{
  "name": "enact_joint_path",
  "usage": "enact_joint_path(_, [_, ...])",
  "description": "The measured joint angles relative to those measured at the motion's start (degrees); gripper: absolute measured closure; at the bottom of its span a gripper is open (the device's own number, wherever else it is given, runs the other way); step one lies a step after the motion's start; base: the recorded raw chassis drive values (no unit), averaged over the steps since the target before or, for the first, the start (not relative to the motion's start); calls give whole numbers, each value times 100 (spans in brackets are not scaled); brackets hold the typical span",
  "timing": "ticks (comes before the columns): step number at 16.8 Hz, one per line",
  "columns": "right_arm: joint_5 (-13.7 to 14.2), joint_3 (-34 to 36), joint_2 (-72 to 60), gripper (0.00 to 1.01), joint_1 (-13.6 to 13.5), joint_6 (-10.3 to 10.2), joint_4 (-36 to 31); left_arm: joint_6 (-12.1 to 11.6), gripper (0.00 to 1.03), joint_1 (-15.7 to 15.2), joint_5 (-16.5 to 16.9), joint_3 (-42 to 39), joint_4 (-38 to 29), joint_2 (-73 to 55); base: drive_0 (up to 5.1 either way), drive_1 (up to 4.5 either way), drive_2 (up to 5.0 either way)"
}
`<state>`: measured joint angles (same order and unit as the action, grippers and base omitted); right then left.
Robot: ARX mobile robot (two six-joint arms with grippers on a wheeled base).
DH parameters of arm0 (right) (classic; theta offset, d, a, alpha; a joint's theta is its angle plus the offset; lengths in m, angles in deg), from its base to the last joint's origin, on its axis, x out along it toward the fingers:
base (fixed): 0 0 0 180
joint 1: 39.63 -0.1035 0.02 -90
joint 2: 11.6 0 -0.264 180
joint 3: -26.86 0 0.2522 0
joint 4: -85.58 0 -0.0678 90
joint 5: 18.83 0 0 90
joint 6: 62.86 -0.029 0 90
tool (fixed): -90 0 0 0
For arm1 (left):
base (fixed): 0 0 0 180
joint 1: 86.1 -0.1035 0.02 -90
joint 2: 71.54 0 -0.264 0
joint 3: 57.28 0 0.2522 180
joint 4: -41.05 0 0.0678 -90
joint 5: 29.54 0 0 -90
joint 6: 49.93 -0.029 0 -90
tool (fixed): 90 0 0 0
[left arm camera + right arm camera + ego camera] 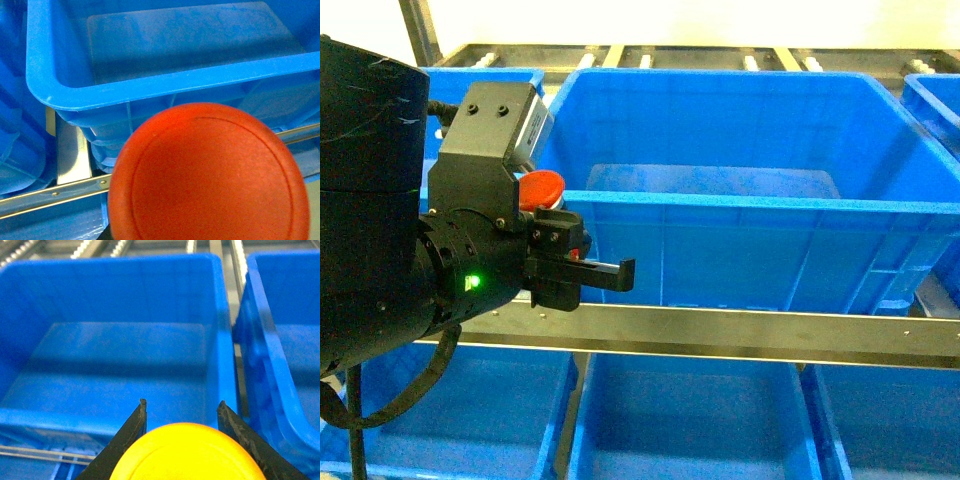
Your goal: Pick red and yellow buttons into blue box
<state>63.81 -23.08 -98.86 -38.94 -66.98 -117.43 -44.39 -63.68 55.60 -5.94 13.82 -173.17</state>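
The red button (542,187) is held in the air by my left gripper (588,258), just outside the front-left corner of the big blue box (750,205). In the left wrist view its red cap (207,175) fills the lower frame and hides the fingers, with the blue box rim (150,85) beyond it. The yellow button (187,452) sits between the two black fingers of my right gripper (182,402), short of the front wall of the blue box (75,420). The box floor looks bare. My right gripper is outside the head view.
A metal shelf rail (740,335) runs below the box, with more blue bins (680,420) on the lower level. Neighbouring blue bins stand at left (450,85) and right (935,110), the right one also close by (280,340). Rollers line the back.
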Motion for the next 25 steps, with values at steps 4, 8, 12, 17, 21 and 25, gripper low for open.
enact_joint_path(4, [-173,-1585,-1073,63,-385,-63,321,0,78,0,2,0,0,0,0,0,0])
enact_joint_path(8, [-256,-2964,-2229,63,-507,-94,732,0,78,0,-2,0,0,0,0,0,0])
enact_joint_path(12, [-544,-3823,-2730,63,-739,-214,981,0,78,0,-2,0,0,0,0,0,0])
enact_joint_path(17, [-977,-4081,-3724,63,-1534,195,1091,0,78,0,13,0,0,0,0,0,0])
enact_joint_path(21, [-463,-4450,-4050,63,-1453,245,1193,0,78,0,11,0,2,0,0,0,0])
enact_joint_path(25, [-122,-5191,-4400,63,-1335,358,1589,0,78,0,13,0,0,0,0,0,0])
